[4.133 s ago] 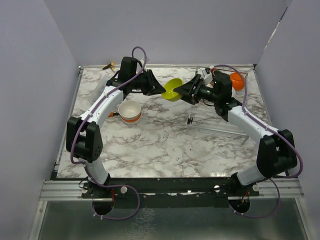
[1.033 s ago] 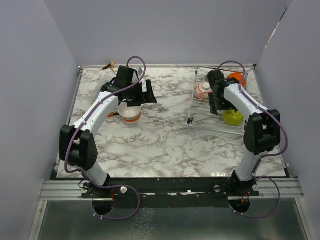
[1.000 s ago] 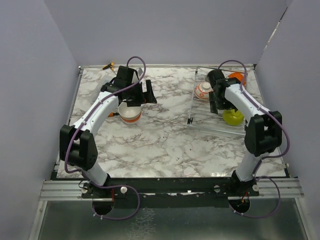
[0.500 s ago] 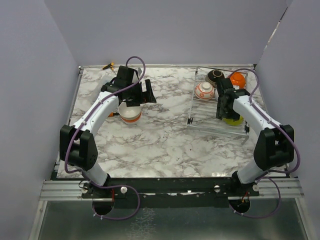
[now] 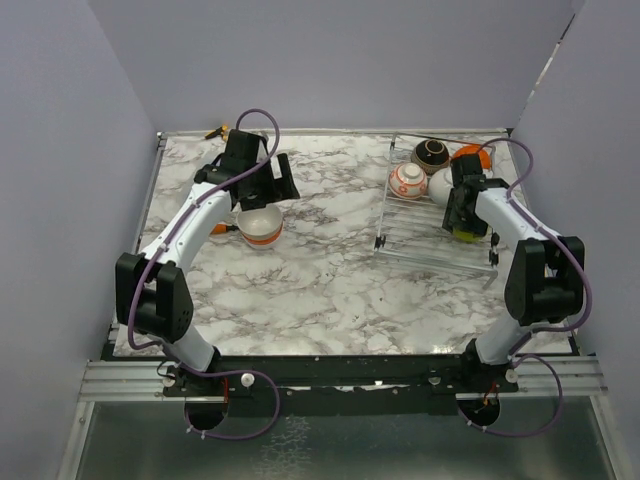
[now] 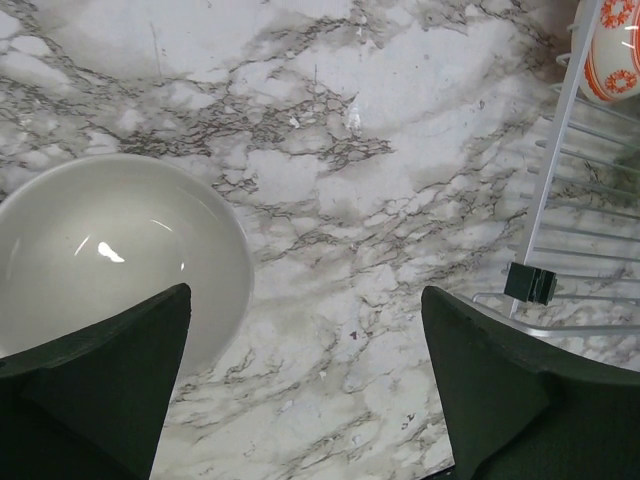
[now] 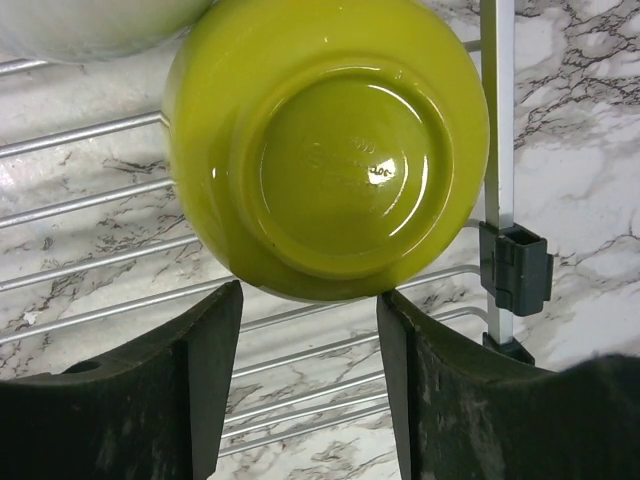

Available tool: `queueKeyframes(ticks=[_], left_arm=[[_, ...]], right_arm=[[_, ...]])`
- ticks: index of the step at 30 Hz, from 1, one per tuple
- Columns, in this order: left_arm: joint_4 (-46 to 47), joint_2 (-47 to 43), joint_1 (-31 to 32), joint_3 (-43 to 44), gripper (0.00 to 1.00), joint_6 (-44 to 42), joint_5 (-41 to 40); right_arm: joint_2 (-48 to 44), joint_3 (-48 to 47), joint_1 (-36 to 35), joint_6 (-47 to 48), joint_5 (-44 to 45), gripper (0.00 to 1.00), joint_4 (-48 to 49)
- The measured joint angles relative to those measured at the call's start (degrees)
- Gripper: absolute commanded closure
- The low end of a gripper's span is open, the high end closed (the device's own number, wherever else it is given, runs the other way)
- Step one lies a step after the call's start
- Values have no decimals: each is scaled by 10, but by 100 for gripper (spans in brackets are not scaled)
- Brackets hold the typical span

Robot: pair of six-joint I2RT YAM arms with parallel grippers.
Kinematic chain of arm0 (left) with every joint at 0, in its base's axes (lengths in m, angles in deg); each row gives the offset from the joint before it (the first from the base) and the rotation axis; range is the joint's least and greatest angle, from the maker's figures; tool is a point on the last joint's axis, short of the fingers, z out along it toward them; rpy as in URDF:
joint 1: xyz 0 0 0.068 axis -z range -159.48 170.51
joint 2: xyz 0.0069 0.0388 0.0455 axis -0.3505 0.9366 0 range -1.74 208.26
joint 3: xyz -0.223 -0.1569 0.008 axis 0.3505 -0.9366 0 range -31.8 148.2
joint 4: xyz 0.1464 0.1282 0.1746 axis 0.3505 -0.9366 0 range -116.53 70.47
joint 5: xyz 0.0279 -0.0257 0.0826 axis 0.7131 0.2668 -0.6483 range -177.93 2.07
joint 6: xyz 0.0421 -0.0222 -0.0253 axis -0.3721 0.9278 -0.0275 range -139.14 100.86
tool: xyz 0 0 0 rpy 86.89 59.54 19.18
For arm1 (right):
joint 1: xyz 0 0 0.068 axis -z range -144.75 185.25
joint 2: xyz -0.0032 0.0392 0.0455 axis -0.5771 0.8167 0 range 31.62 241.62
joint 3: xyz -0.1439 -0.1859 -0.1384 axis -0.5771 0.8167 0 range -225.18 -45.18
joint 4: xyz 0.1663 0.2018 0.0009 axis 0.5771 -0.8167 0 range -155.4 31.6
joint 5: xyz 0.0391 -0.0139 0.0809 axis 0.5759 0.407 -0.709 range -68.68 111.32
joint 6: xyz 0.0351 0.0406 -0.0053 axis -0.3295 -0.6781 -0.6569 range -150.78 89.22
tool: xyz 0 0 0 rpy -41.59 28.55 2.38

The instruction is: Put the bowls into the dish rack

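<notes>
Lime green bowl [image 7: 325,140] has gone from mid-air between the arms into the dish rack [image 7: 497,120]; the right arm swung over and let go. It now sits base-up on the wires just beyond the fingertips of the right end effector [image 7: 310,296]. Fingers are moderately apart with nothing between them; can't tell if they brush the rim. Looks like that placement is done: it joins the dark brown bowl [image 5: 431,153], orange bowl [image 5: 472,157], patterned bowl [image 5: 408,180] and plain white bowl [image 5: 441,186] further out. Left end effector [image 6: 305,300] has moved over the orange-banded white bowl [image 5: 259,224], upright on the table [image 5: 330,270] under one finger, off-centre of the gap. Fingers wide, empty, not around it yet; likely next pick
</notes>
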Motion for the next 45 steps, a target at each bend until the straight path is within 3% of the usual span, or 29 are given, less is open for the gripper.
queueKeyframes(ticks=[10,17,23,28,31,42,45], left_arm=[[-4,-50,-45,-15,1,27,-89],[-12,-84,-67,-69,1,37,-170],[-27,-102,-75,-112,2,38,-209],[-28,-108,-77,-142,19,37,-219],[-24,-108,-77,-160,36,37,-218],[26,-78,-77,-182,66,31,-203],[41,-69,-77,-182,87,30,-200]], right_arm=[[13,-34,4,-24,39,35,-13],[9,-36,4,-45,42,18,-14],[-37,-33,4,-53,17,17,-12],[-71,-35,4,-56,-16,18,-3],[-82,-35,4,-61,-46,19,7],[-99,-30,4,-77,-134,21,30],[-105,-27,4,-80,-145,21,31]])
